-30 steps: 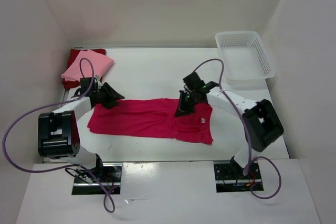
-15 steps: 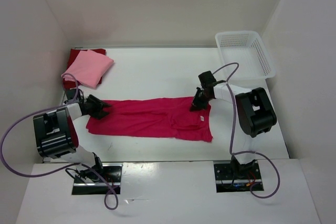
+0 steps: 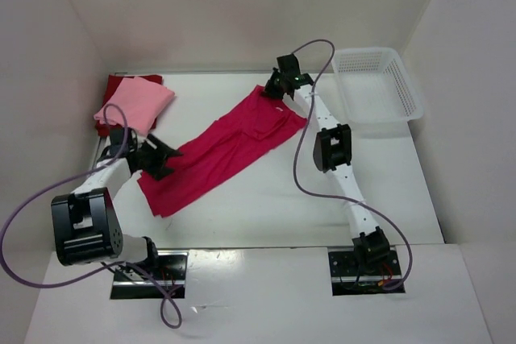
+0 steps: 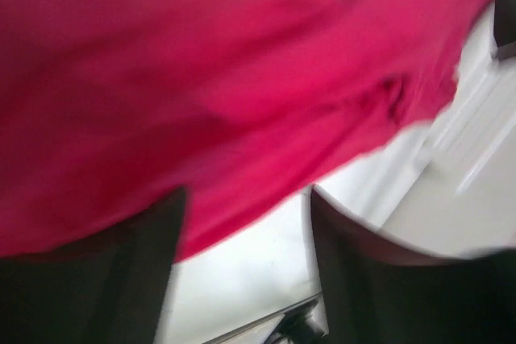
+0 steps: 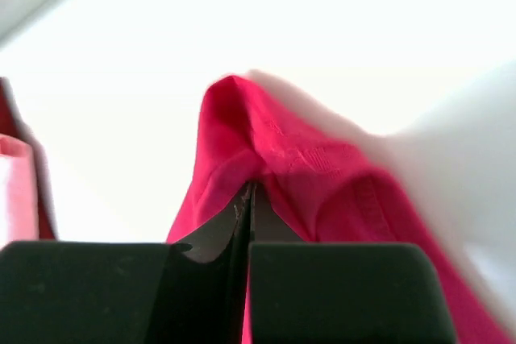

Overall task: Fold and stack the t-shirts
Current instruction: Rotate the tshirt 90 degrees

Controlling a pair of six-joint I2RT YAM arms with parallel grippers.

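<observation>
Though blur smears its view, the left claw [image 4: 247,199] gapes at the crimson t-shirt [image 3: 230,138]; the right claw [image 5: 251,199] pinches its edge.

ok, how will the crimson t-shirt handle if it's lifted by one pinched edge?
Likely very floppy: the crimson t-shirt creases and sags away from the right end effector, which is shut on its far edge. Probably light, as that thin pinch of cloth holds the end up. The rest would likely drag and bunch along the table rather than rise flat.
</observation>
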